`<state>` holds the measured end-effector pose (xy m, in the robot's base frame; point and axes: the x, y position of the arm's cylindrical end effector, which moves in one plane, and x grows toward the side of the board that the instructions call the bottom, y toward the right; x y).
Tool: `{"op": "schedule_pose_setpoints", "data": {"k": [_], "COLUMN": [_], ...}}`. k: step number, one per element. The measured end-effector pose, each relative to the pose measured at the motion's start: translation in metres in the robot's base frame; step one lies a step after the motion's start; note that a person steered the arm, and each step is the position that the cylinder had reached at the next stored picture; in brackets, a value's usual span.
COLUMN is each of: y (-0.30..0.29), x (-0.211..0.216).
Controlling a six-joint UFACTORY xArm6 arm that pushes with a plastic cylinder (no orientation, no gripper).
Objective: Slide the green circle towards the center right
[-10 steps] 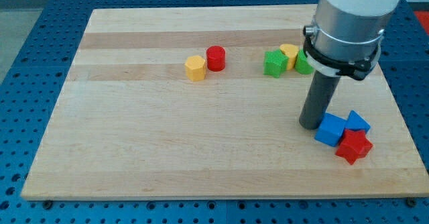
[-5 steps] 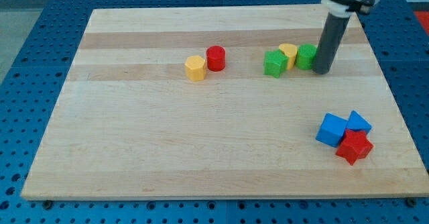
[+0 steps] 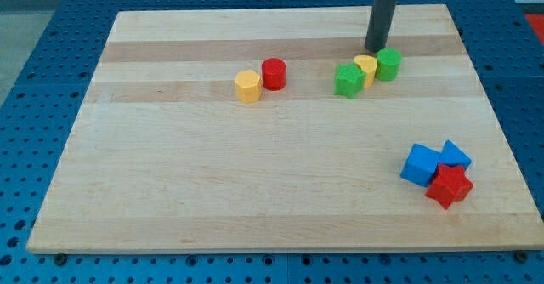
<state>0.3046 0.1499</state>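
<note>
- The green circle (image 3: 388, 64) sits in the upper right part of the counter (image 3: 255, 190), touching a yellow block (image 3: 366, 66) on its left; a green block (image 3: 348, 79) of a jagged, star-like shape lies just beside that yellow one, toward the view's lower left.
- The robot's tip (image 3: 376, 49) stands just above and slightly left of the green circle, near it but, as far as can be seen, apart from it.
- There is no hand on this arm, only the dark rod, so nothing can spread, press together or pinch.
- The step in hand looks like lining up behind the circle: it has not reached the center right.
- The next move probably calls for a push toward the view's bottom and a little right, with contact on the circle's upper left side so the yellow block is not dragged along.
- Well apart at the lower right lie a blue cube (image 3: 420, 164), a smaller blue block (image 3: 455, 155) and a red block (image 3: 448, 185), clustered and touching; the goal area lies above them.
- Left of center, a yellow hexagon-like block (image 3: 247, 87) touches a red cylinder (image 3: 273, 74).
- The counter is a pale wooden board resting on a blue perforated base (image 3: 34, 80).
</note>
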Motion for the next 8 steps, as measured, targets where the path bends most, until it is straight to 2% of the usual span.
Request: {"op": "schedule_pose_setpoints", "data": {"k": [3, 8], "y": [-0.001, 0.072], "x": [0.077, 0.076]}}
